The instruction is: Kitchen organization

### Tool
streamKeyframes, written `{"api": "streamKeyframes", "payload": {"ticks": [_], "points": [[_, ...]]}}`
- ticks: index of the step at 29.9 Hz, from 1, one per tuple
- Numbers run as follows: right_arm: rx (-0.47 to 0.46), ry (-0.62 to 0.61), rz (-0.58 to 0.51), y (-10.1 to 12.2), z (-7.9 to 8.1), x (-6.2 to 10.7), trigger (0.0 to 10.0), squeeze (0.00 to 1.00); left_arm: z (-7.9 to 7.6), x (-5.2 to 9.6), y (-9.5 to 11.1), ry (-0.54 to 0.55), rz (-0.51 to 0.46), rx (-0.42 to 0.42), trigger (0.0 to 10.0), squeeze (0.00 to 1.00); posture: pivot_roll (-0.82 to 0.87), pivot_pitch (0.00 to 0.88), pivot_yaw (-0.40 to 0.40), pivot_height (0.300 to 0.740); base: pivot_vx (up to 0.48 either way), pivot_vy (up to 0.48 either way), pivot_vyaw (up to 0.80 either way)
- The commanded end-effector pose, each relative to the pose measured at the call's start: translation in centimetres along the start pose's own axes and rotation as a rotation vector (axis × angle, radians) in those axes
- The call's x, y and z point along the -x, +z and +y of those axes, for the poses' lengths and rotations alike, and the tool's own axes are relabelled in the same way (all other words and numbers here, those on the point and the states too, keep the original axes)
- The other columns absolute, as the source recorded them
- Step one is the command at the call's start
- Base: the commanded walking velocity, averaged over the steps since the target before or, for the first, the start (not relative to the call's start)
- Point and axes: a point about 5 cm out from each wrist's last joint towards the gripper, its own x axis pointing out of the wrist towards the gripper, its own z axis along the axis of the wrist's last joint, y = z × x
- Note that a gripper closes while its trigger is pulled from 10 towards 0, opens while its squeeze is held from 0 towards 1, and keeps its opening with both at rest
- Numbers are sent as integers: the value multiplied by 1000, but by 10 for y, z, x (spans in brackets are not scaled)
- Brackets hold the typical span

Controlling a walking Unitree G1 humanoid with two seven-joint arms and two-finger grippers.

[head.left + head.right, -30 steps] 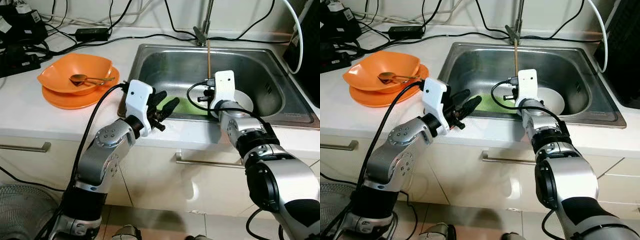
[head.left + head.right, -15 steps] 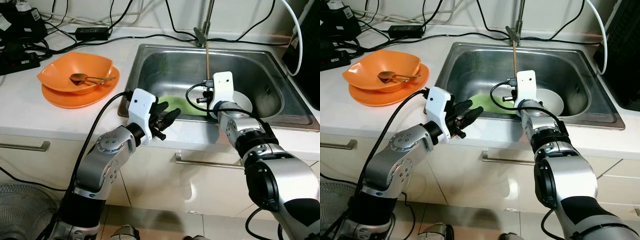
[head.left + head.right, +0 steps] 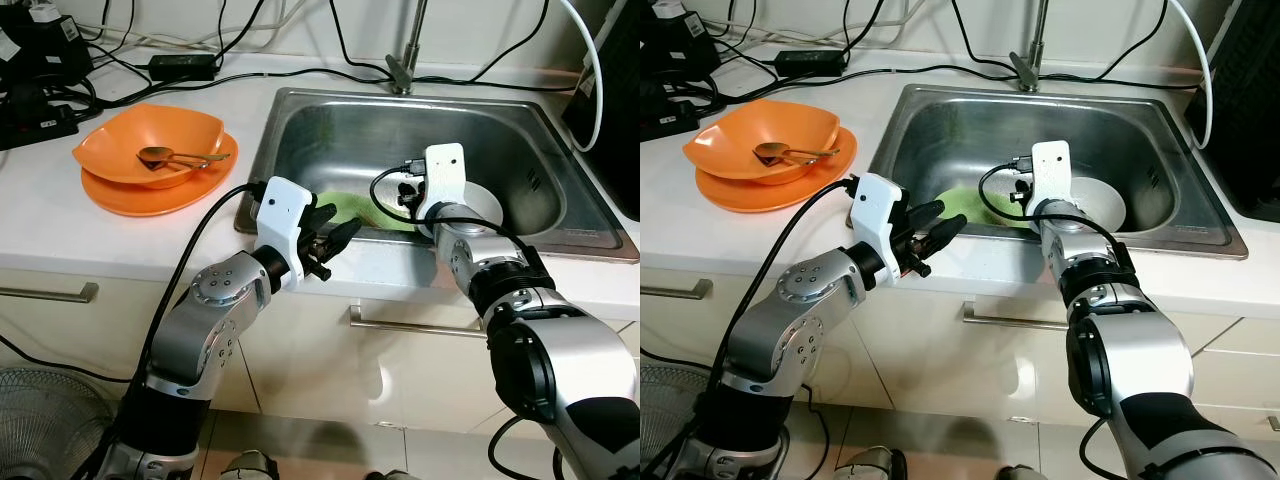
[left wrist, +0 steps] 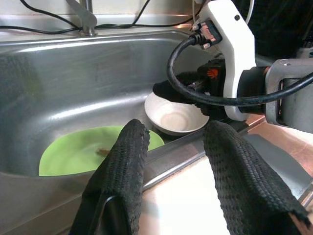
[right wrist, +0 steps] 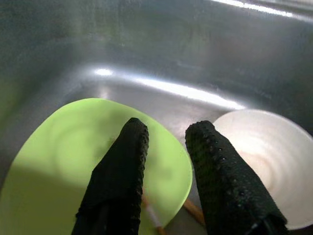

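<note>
Nearest the camera are white cabinet fronts with a brushed metal drawer handle [image 3: 410,326], and a round fan grille [image 3: 45,420] sits low on the robot's left. Above that, the left pincer [image 3: 335,222] hovers over the front edge of the white counter [image 3: 60,225], right at the near-left corner of the stainless steel sink [image 3: 300,125], fingers spread apart and gripping nothing. The right pincer [image 5: 168,161] reaches down into the sink, fingers also parted and empty, hanging just above where the lime green plate [image 5: 63,161] meets the round white bowl [image 5: 261,156].

Both dishes lie on the sink bottom near the front wall, green plate to the left, white bowl to the right, just beside each other. In the right wrist view a thin wooden stick or two [image 5: 195,211] pokes out near the plate's edge; can't tell exactly what they are.

Further left on the counter there's an orange squarish bowl [image 3: 150,140] stacked on an orange plate [image 3: 135,195], with a metal spoon [image 3: 175,156] lying in the bowl. At the back is the faucet base [image 3: 403,70], black cables [image 3: 300,75] and a black power adapter [image 3: 182,67]. No readable labels or writing anywhere.
</note>
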Motion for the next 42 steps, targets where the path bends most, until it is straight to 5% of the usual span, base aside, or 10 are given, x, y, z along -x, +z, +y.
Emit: {"api": "streamKeyframes", "payload": {"ticks": [1,10,15,18,19,21,25,27,31,42], "points": [[-1,-13,-50,9,-1,0,10000,0,-1,-1,9,-5,-28,-32,10000,0,148,86,-12,740,0,0,0],[-104,68,-360,56,8,4,10000,0,13,-5,24,132,-109,-145,10000,0,132,85,-9,740,0,0,0],[-181,137,-526,69,14,14,10000,0,15,-9,39,198,-161,-320,10000,0,117,80,-7,740,0,0,0],[-173,149,-528,64,15,15,10000,0,14,-10,42,190,-154,-406,10000,0,110,80,-6,740,0,0,0],[-162,167,-528,51,19,18,10000,0,15,-11,43,220,-139,-511,10000,0,110,74,-7,740,0,0,0],[-171,174,-522,42,21,19,10000,0,16,-12,44,233,-134,-553,10000,0,111,72,-9,740,0,0,0],[-233,182,-494,21,25,23,10000,0,26,-10,49,326,-111,-771,10000,0,111,65,-12,740,0,0,0],[-258,179,-486,17,25,24,10000,0,30,-9,49,359,-94,-806,10000,0,111,59,-12,740,0,0,0],[-290,170,-475,11,28,26,10000,0,38,-8,45,419,16,-967,10000,0,105,52,-11,740,0,0,0],[-296,192,-475,15,34,29,10000,0,59,-4,34,553,229,-1079,10000,0,106,45,-16,740,0,0,0]]}}
